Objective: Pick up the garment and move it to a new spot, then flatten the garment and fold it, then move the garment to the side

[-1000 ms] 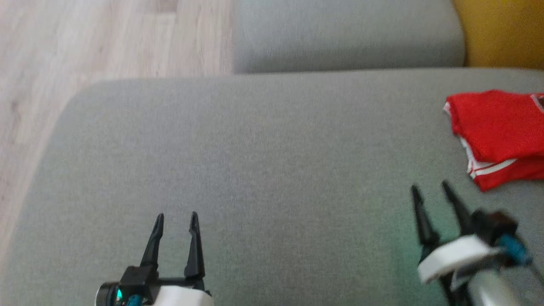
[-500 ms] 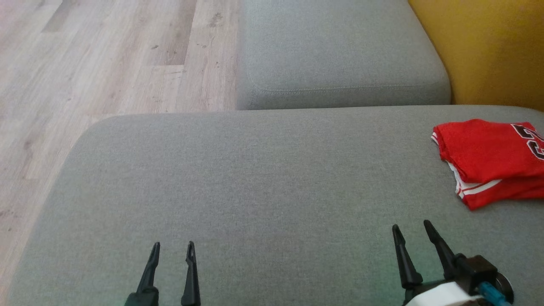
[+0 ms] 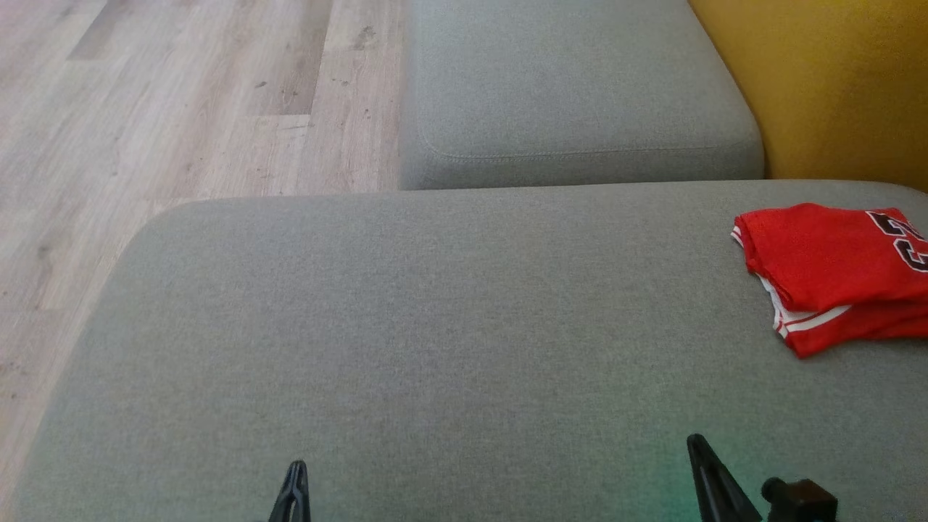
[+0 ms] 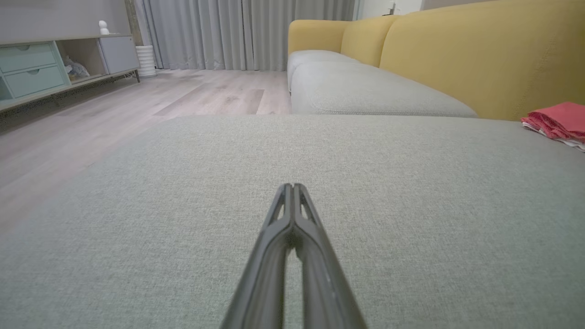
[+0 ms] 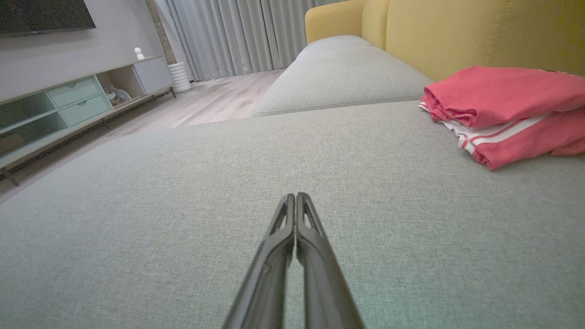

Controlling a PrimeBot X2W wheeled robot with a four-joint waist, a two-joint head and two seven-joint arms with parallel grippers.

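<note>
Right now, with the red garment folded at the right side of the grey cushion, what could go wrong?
1. The red garment lies in loose layers, with the white-striped lower layer sticking out; a nudge may undo the fold.
2. The right gripper, shut and empty, is the nearer one; a swing rightward could drag the cloth.
3. In the head view the garment runs past the picture's right edge, so its far end cannot be checked there.

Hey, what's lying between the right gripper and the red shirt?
Just bare grey cushion lies between the right gripper and the red shirt, as the right wrist view shows.
</note>
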